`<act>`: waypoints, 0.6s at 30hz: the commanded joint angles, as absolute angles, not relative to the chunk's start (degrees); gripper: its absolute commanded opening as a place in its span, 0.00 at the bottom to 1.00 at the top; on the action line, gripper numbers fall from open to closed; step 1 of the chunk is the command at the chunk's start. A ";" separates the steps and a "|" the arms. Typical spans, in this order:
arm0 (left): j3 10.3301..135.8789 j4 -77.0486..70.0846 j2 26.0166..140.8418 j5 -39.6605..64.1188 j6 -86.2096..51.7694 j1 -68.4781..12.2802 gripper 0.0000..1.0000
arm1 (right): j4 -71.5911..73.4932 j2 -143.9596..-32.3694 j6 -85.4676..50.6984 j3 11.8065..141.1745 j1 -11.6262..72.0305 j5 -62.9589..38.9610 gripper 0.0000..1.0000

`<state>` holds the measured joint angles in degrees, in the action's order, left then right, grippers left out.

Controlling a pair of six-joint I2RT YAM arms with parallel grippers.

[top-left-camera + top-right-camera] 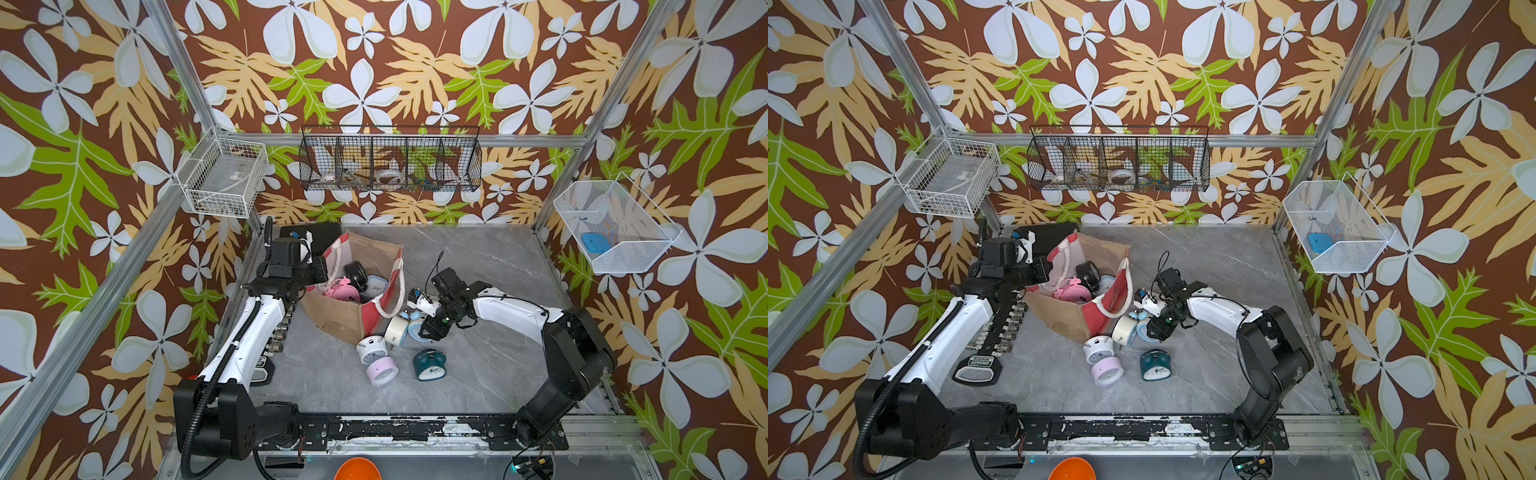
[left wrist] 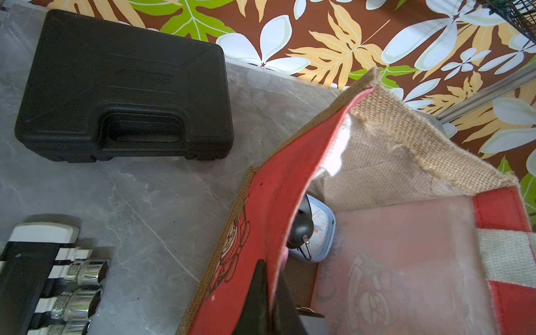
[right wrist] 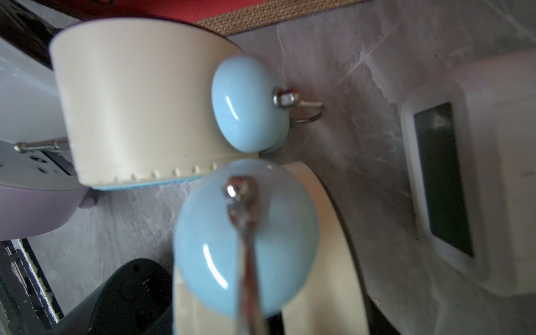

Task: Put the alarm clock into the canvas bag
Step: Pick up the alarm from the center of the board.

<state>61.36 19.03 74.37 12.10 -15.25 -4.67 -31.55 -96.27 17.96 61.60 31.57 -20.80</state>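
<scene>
Whole scene, in both top views. The canvas bag (image 1: 336, 318) stands open, left of centre toward the far side. A pink clock (image 1: 343, 289), a black clock (image 1: 356, 272) and a pale blue square clock (image 1: 376, 284) are already inside. My left pincer (image 2: 271, 271) is pressed together on the rim of the bag's left red panel, which I judge holds the mouth open.

The alarm clock (image 1: 415, 332) I am after is cream with pale blue bells. It lies on the table (image 1: 478, 282) just right of the bag's near right corner, beside a second cream clock (image 1: 397, 330). I cannot tell whether the two touch. My right pincer (image 1: 424, 331) is down over it. The right wrist view shows one bell (image 3: 246, 240) and the wire handle (image 3: 246, 290) very close. It does not show my fingers, so I cannot tell whether they are spread or on the clock. A white clock (image 1: 366, 348), a lilac clock (image 1: 382, 371) and a teal clock (image 1: 428, 365) lie nearer, and a white digital clock (image 3: 452, 174) sits just beside.

Handling, as I judge it: a light, stiff, hollow shell with a smooth rounded drum that could slip or roll. The bells and thin handle look the weakest parts, and the face looks easy to scratch. I would take it across the drum's flanks, below the bells, not by the wire.
</scene>
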 commanded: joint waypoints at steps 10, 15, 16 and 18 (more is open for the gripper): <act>61.61 18.15 74.71 11.87 -14.88 -4.70 0.00 | -31.91 -92.51 16.90 61.96 31.63 -19.19 0.49; 61.61 18.14 74.79 11.87 -14.90 -4.67 0.00 | -32.03 -91.28 15.92 62.09 31.64 -18.20 0.49; 61.62 18.14 74.79 11.87 -14.89 -4.70 0.00 | -32.08 -90.91 15.71 62.21 31.65 -18.03 0.49; 61.61 18.19 74.84 11.95 -14.94 -4.72 0.00 | -32.26 -89.76 15.42 62.44 31.64 -17.52 0.49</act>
<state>61.36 18.68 74.67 12.08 -15.07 -4.67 -32.32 -90.98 16.49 61.91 31.55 -18.15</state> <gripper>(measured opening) 0.068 0.500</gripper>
